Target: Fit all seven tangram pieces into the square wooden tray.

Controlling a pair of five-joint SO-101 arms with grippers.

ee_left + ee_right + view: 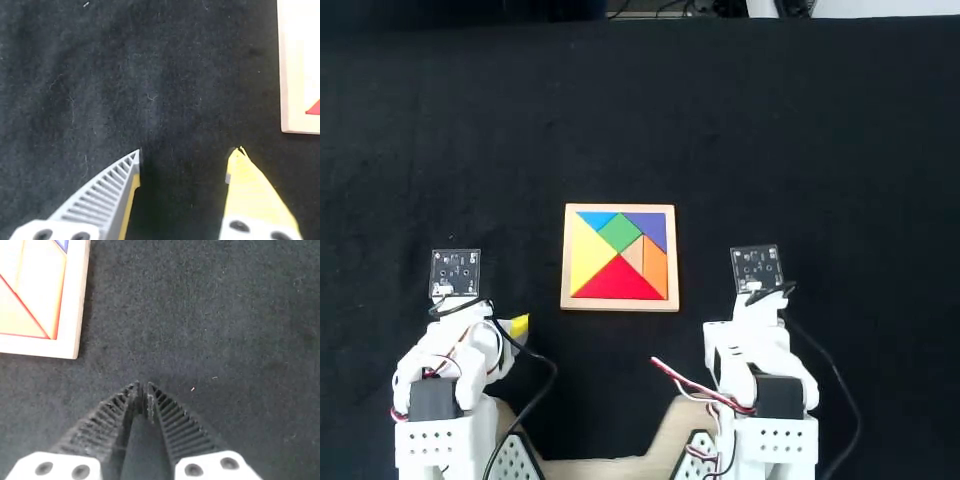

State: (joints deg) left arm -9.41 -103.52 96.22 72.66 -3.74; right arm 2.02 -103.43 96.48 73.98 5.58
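Square wooden tray point(620, 304) at centre of tabletop point(800, 130), all 7 tangram pieces point(618, 258) seated inside; left gripper point(189, 150) spread, empty, near front edge; right gripper point(143, 385) pressed together, empty; judged complete: keep both claws clear of tray rim.

Seven tangram pieces point(617, 279), one wooden tray point(620, 305), two arms point(445, 370)
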